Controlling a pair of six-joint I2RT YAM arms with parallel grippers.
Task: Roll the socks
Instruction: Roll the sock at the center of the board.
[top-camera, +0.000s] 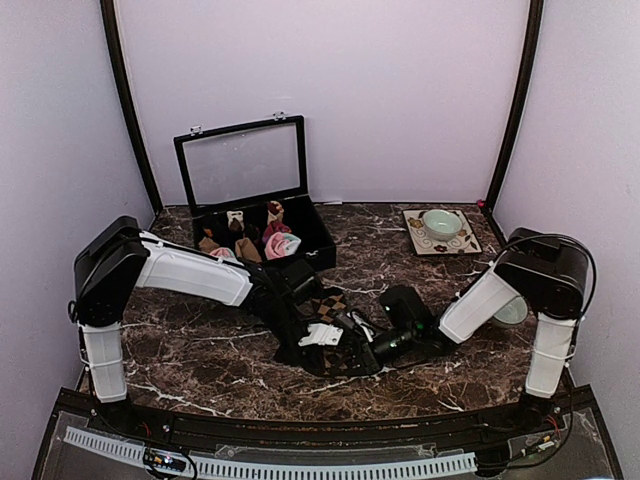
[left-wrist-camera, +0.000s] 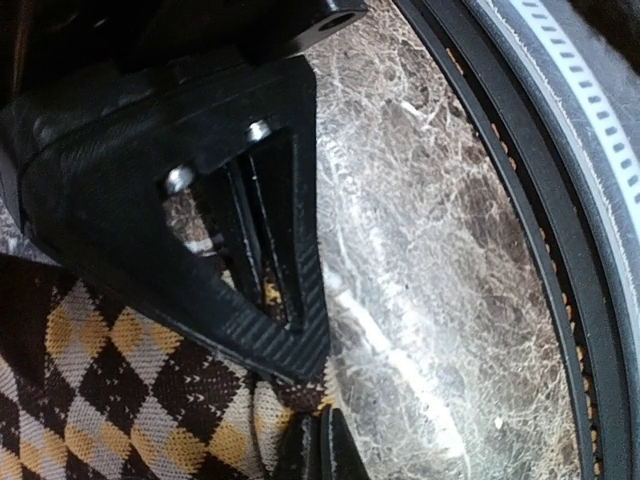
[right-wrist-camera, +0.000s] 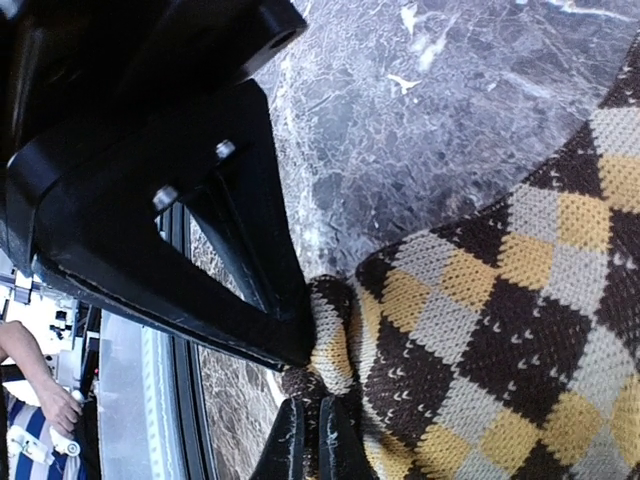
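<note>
The dark brown sock (top-camera: 330, 303) with tan diamond checks lies mid-table, between both arms. In the left wrist view it (left-wrist-camera: 120, 400) fills the lower left, and my left gripper (left-wrist-camera: 308, 402) is shut on a fold at its edge. In the right wrist view the sock (right-wrist-camera: 500, 320) spreads to the right, with my right gripper (right-wrist-camera: 308, 390) shut on a bunched corner. From above, the left gripper (top-camera: 318, 350) and right gripper (top-camera: 372, 348) sit close together on the sock. A pink and mint bundle (top-camera: 282, 244) rests inside the black box.
A black box (top-camera: 322, 248) with its clear lid (top-camera: 245, 160) raised stands behind the sock and holds small tan and brown bundles (top-camera: 240, 246). A mint bowl (top-camera: 441, 222) on a patterned tile (top-camera: 465, 244) is at the back right. The table's front rail (left-wrist-camera: 560, 200) runs close to the left gripper.
</note>
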